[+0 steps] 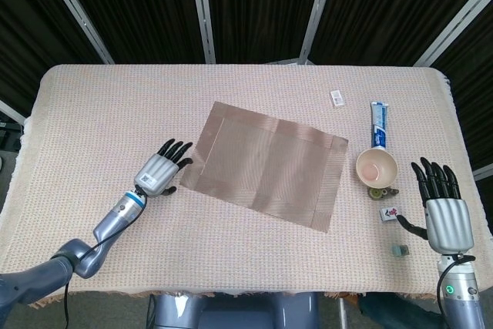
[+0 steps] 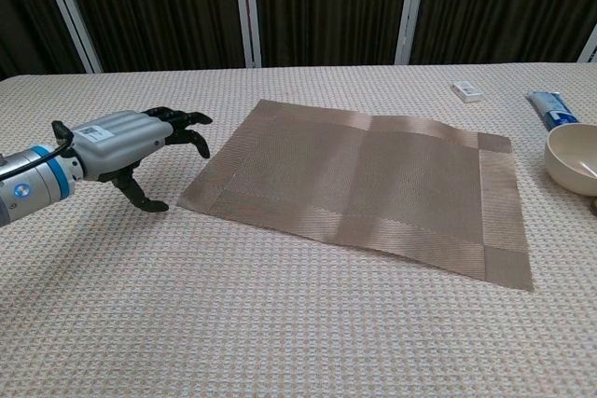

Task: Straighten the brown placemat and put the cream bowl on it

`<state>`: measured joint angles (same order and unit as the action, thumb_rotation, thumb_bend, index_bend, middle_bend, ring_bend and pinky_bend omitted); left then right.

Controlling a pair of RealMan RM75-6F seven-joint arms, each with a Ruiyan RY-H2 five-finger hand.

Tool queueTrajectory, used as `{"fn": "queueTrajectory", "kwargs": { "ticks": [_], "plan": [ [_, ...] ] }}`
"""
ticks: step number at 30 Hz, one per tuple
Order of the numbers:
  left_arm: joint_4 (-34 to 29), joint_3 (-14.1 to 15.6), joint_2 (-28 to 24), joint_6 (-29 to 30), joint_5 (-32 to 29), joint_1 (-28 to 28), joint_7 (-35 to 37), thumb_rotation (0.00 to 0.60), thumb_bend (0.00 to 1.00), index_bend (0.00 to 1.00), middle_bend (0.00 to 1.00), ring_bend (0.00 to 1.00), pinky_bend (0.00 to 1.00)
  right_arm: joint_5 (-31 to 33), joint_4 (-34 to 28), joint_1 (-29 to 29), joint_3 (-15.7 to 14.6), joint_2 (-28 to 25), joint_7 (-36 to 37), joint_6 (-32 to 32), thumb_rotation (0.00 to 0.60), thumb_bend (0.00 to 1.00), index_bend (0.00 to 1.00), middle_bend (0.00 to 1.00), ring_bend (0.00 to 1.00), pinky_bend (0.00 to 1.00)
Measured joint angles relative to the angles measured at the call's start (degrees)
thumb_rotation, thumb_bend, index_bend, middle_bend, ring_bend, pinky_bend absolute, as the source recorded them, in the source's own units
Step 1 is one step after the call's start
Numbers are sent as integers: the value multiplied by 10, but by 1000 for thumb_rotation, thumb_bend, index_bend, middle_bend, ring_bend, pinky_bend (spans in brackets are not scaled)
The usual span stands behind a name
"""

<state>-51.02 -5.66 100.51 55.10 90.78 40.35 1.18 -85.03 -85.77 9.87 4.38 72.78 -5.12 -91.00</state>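
Woven beige cloth (image 1: 115, 113) is spread over the whole table before dark curtains. Nearest, the right hand (image 1: 444, 213) is held flat with fingers apart and nothing in them; a mahjong tile (image 1: 390, 213) lies just beside its thumb. The left hand (image 1: 159, 172) is seen empty, fingers spread, their tips just beside the skewed brown placemat (image 1: 266, 163). Left of the right fingertips, off the mat, sits the cream bowl (image 1: 376, 166), with a toothpaste tube (image 1: 378, 123) further back.
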Motion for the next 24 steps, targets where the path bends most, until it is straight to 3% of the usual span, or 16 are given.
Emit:
{"fn": "queueTrajectory", "kwargs": {
  "ticks": [18,24],
  "plan": [
    [62,19,46,-12,-8,23,17,600,295,324,0,0,0,-1,-4,-6,14,-6,18,3,600,0,0,0,0,0],
    [58,23,49,-14,-11,25,15,600,430,380,0,0,0,-7,-8,-8,16,-8,22,-1,600,0,0,0,0,0]
  ]
}}
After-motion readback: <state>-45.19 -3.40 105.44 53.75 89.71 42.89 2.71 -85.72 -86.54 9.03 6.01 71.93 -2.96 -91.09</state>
